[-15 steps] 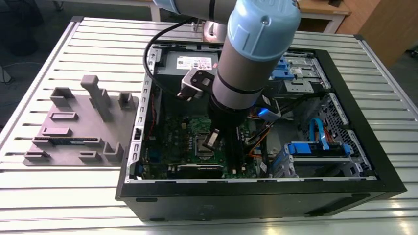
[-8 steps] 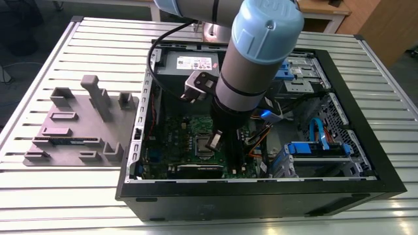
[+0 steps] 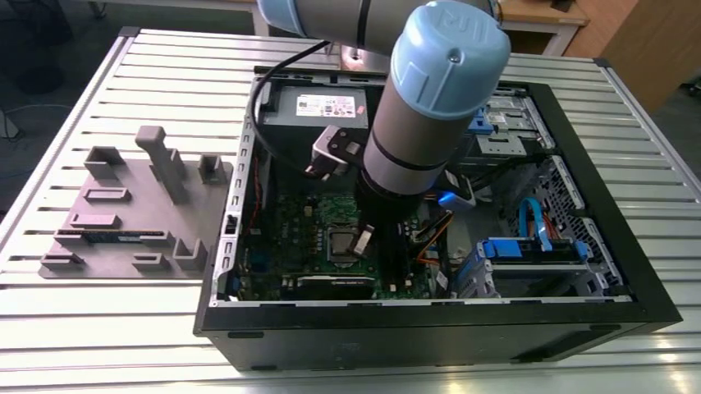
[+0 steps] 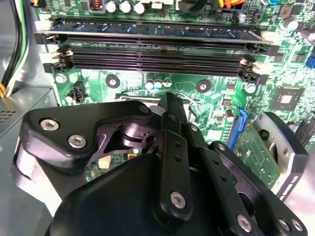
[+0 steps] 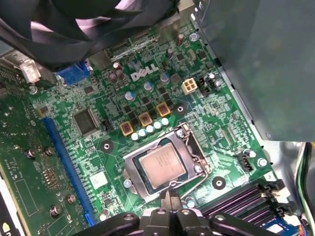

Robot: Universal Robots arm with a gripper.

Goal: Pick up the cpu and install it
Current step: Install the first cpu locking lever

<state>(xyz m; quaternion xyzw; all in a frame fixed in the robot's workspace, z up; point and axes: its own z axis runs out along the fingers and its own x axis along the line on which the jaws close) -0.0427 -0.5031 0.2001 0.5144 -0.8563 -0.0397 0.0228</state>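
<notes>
Already, your cpu (image 5: 162, 168) lay flat in socket (image 5: 132, 169) on motherboard (image 5: 98, 147). Claw (image 5: 170, 201) sat at its 6 o'clock edge in first wrist view, fingertips pressed together, pinching nothing, touching or just above rim; cannot tell which.

Socket (image 4: 129, 101) mostly hidden behind the gripper body (image 4: 147, 167) in the second wrist view, memory slots (image 5: 256, 201) cut by the first wrist view's edge
</notes>
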